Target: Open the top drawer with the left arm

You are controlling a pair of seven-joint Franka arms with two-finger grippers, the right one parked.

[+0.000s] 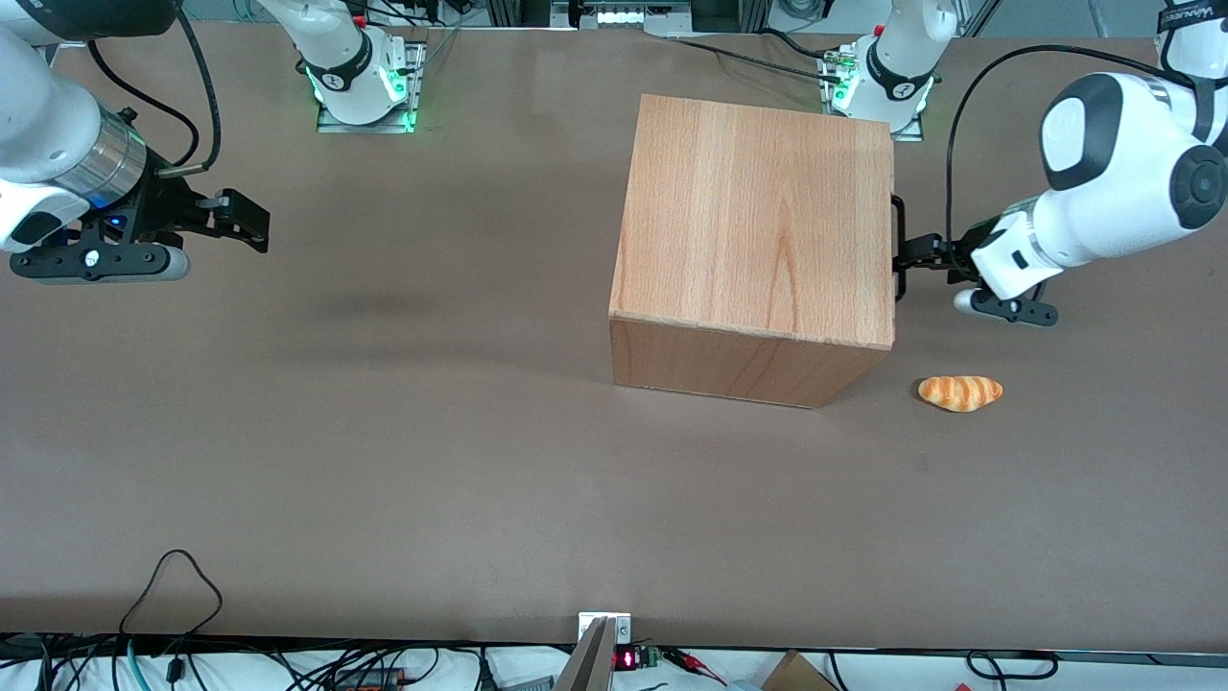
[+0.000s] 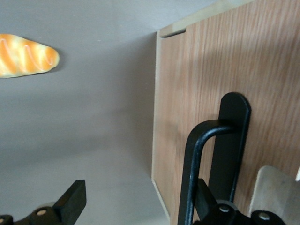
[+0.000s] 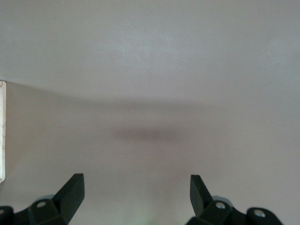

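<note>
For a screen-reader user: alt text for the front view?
The left arm's gripper reaches the black handle on the wooden cabinet, whose drawer looks closed. A bread roll lies on the brown table nearer the camera.

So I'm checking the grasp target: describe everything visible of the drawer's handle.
The handle is a thin black bent bar, looking like metal, standing off a flat black plate with a rounded end on the drawer front of light wood. The drawer looks shut. The left arm's end effector is right at the handle, one finger tucked by the bar.
</note>
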